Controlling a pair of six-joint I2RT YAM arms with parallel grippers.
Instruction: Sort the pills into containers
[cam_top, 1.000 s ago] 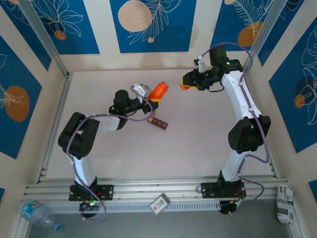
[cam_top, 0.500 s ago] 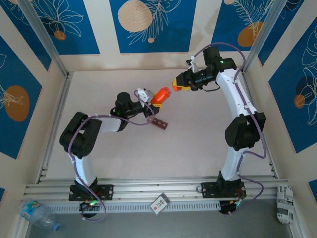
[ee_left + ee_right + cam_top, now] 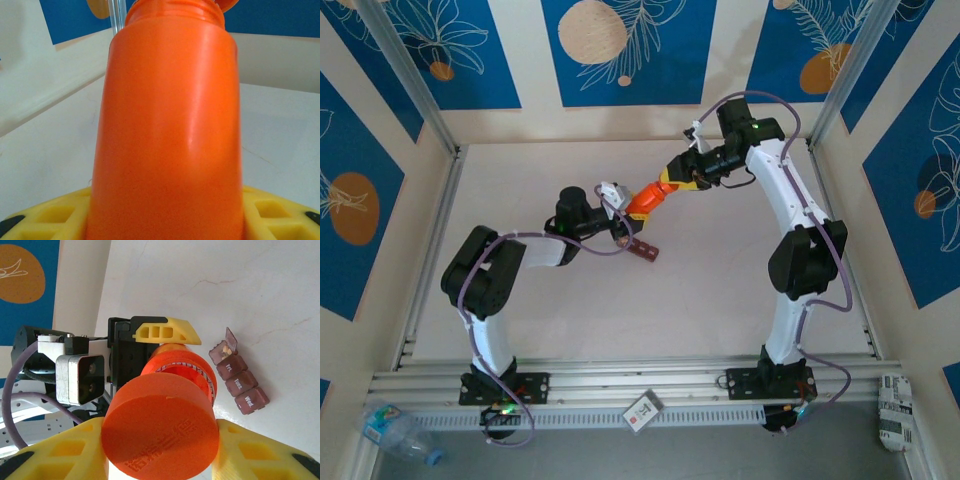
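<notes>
Orange cap [image 3: 160, 427] clamped in the right gripper [image 3: 675, 181] has swung over to the bottle [image 3: 165, 140] the left gripper [image 3: 620, 216] is squeezing, so I'd guess recapping, with pouring into the containers [image 3: 239, 381] done.

Bright, even light; soft close-up blur

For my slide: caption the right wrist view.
Right end effector holds orange cap near the open bottle; containers rest on table.
</notes>
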